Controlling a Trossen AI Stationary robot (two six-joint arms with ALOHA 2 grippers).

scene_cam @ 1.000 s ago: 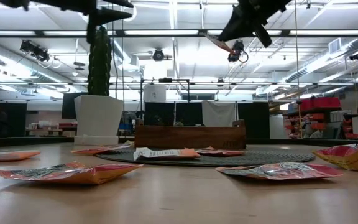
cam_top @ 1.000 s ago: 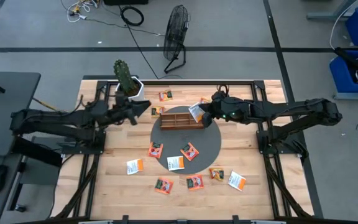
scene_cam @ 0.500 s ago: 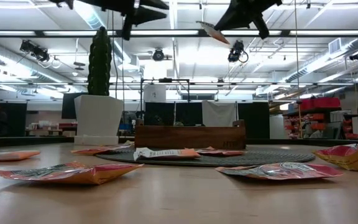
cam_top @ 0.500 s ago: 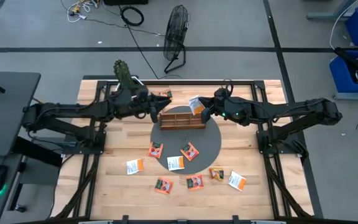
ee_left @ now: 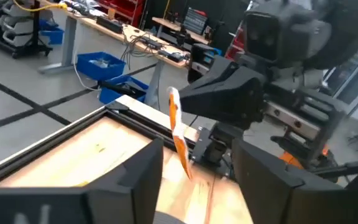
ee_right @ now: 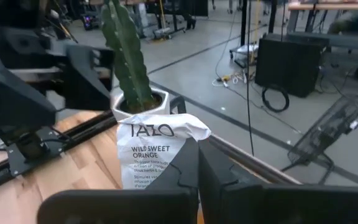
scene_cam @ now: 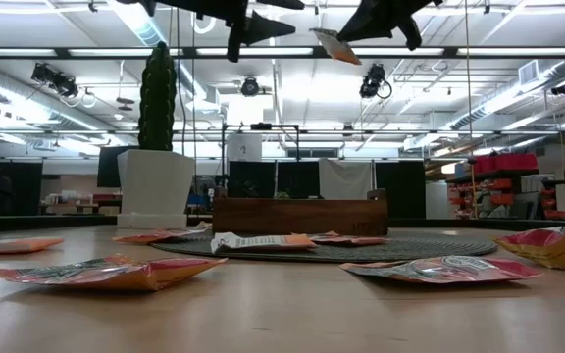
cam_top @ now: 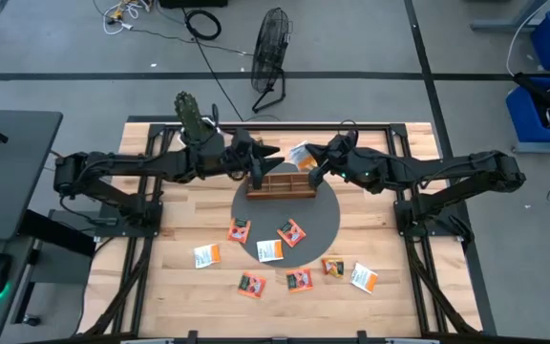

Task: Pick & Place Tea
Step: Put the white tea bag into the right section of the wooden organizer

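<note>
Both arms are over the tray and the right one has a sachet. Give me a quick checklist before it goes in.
1. Right gripper shut on the held sachet: ok, pinched between the fingers.
2. Held sachet over the wooden tray: cannot tell, it hangs near the tray's right end.
3. Left gripper empty: ok, fingers spread, nothing between them.
4. Left gripper out of the way: not ok, it hovers over the tray's left part, close to the right gripper.
5. Tray seated on the round dark mat: ok.
6. Cactus pot clear of both arms: ok.

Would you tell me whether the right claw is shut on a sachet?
Shut: the right claw pinches a white Tazo sachet between closed fingers.
</note>
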